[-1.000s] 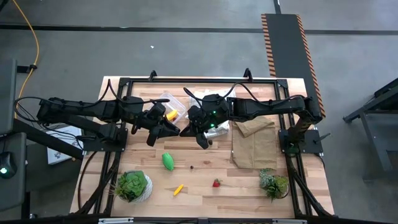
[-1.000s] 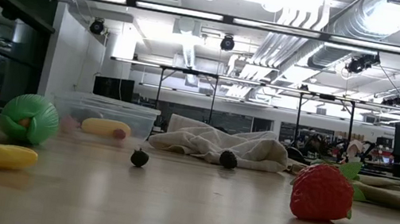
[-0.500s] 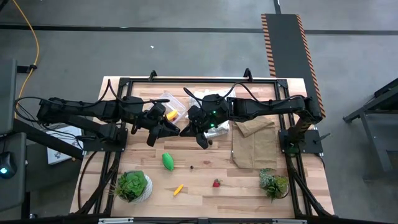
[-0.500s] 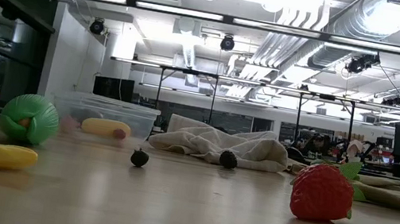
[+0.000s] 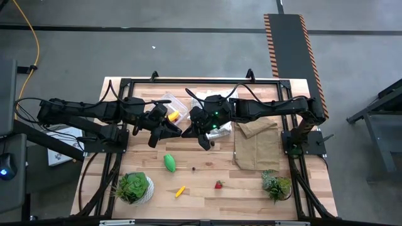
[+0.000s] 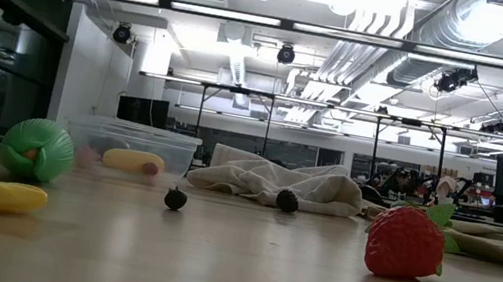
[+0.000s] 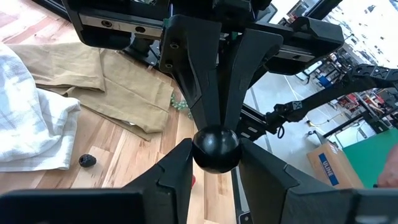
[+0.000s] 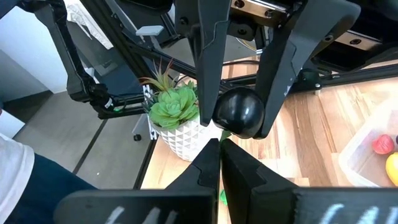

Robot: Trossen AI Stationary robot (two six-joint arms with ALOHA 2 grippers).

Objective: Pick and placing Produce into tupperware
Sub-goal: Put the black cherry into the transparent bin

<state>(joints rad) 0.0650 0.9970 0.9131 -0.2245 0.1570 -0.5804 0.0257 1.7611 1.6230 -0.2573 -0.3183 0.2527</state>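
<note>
Over the middle of the table, both arms meet nose to nose. The left gripper (image 7: 216, 155) has its fingers narrowly set around a dark ball (image 8: 239, 112), pinched right at the tips and held clear of the wood. It is probably the kiwi toy, though in these views it reads only as a plain black sphere.

The right gripper (image 8: 219, 149) is fully closed and carries nothing. Its tips point at the ball from just beside it; whether they touch it, I cannot tell.

The tub (image 5: 176, 104) sits at about 11 o'clock from that meeting point, near the grippers, with a yellow piece (image 5: 173, 115) already inside. Out at 6 o'clock the green oval (image 5: 169, 162), a berry (image 5: 193, 168), the banana (image 5: 180, 191) and the strawberry (image 5: 218, 184) wait on the table.

Now the danger. That ball is round and smooth, and the grip is only a tip pinch. A nudge from the right's closed tips could pop it out. If it drops, it will likely roll, perhaps off the table's edge. The two arms are also crowded, so a swing toward the tub risks a knock between the grippers. And the tub looks light; a low approach could catch its rim and shove it.
</note>
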